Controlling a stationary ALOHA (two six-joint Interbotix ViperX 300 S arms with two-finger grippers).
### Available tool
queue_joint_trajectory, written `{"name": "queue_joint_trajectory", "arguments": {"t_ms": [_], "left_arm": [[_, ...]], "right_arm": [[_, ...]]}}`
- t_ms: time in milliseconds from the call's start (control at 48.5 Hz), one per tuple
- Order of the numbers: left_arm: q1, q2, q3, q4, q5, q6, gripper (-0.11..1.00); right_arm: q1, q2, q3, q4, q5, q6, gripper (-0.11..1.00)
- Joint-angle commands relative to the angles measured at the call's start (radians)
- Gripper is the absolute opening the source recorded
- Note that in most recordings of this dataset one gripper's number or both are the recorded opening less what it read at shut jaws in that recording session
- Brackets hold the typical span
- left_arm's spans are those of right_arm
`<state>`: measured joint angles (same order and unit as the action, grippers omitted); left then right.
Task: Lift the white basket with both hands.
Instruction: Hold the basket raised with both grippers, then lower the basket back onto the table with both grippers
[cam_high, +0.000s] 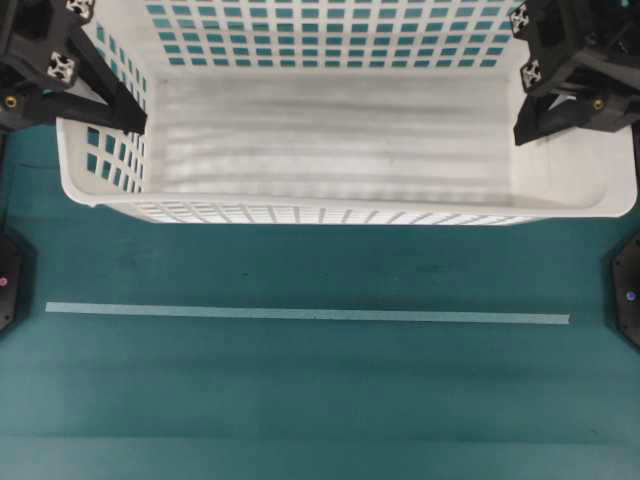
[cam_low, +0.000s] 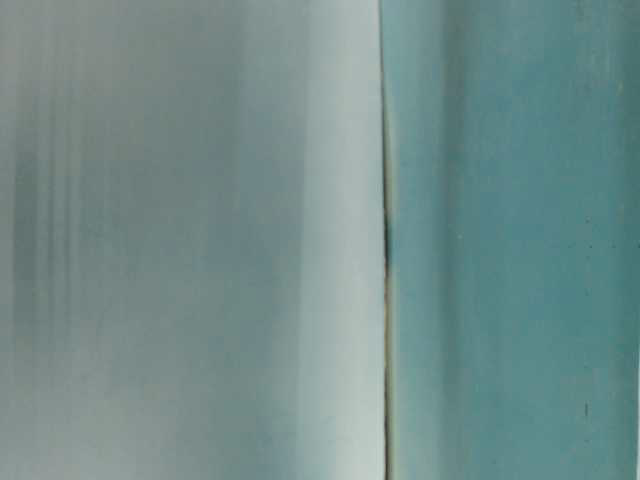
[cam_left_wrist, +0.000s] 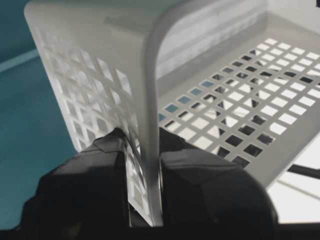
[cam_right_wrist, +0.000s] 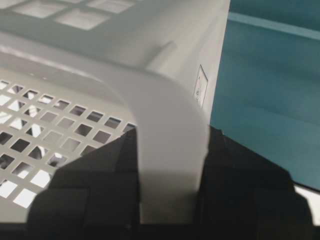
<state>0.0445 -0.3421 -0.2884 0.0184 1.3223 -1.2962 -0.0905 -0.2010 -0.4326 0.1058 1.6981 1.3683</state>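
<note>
Top of the overhead view: white basket (cam_high: 340, 130) spanning nearly full width, far wall cut off by the frame edge, near wall facing the pale tape strip (cam_high: 308, 315) on the teal worktop (cam_high: 320, 410). Well apart from the strip. Slotted walls on far, left and near sides; solid bottom, nothing visible inside.

Left gripper (cam_high: 128, 112) on the basket's left end wall, right gripper (cam_high: 527, 128) on the right end wall, one per short side, both coming in from the upper corners.

Left wrist view: left gripper (cam_left_wrist: 145, 200) jaws narrow, clamped on the rim and slotted wall of the basket (cam_left_wrist: 100, 65), one finger outside, one inside. Wall standing straight up between them.

Right wrist view: right gripper (cam_right_wrist: 170, 200) jaws likewise narrow, pinching the rolled rim of the basket (cam_right_wrist: 125, 55), dark fingers on either side of the white band. Teal worktop (cam_right_wrist: 270, 90) visible beyond the outer wall, small label (cam_right_wrist: 200, 86) on that wall.

Table-level view: blurred, close-up white surface filling the left part, teal on the right, sharp vertical edge between. Cannot tell from it whether basket bottom is touching the worktop.
</note>
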Motion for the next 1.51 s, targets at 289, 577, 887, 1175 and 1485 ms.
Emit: {"name": "queue_joint_trajectory", "arguments": {"t_ms": [289,577,887,1175,1485], "left_arm": [[-0.002,0.005,0.077,0.003,-0.029,0.049,0.04],[0.011,-0.026,0.253,0.003,-0.098,0.049,0.04],[0.017,-0.048,0.448,0.003,-0.186,0.049,0.04],[0.020,-0.040,0.558,0.003,-0.250,0.081,0.04],[0.038,-0.026,0.712,0.009,-0.394,0.101,0.04]], "right_arm": [[0.031,0.018,0.086,0.008,-0.048,-0.114,0.19],[0.012,-0.011,0.356,0.038,-0.163,-0.146,0.19],[0.006,-0.094,0.618,0.058,-0.448,-0.110,0.19],[-0.003,-0.114,0.756,0.058,-0.614,-0.087,0.19],[-0.020,-0.098,0.890,0.058,-0.756,-0.086,0.19]]}}
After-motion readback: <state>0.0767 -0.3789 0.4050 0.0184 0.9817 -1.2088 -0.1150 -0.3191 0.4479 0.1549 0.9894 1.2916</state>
